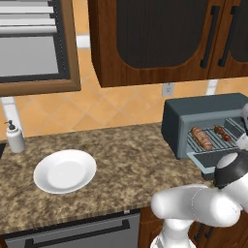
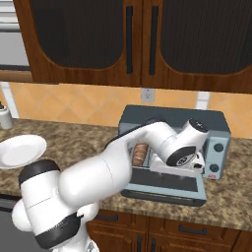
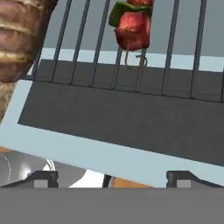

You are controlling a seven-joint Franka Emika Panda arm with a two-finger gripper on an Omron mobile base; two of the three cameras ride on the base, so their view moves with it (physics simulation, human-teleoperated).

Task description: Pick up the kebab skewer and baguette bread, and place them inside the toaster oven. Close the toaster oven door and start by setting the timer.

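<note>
The two dark fingertips are seen spread wide apart at the bottom of the hand view, with nothing held between them. The gripper is positioned above the lowered toaster oven door, whose dark glass panel and pale frame lie flat beneath it. Beyond the door, the wire rack is visible. The kebab skewer rests on the rack bars, its red chunk nearest the door and a green piece behind it. The baguette bread lies on the same rack, apart from the skewer. In the left base view, both items are located inside the toaster oven, which stands on the granite counter. A white plate and a soap dispenser are set well apart from the oven.
</note>
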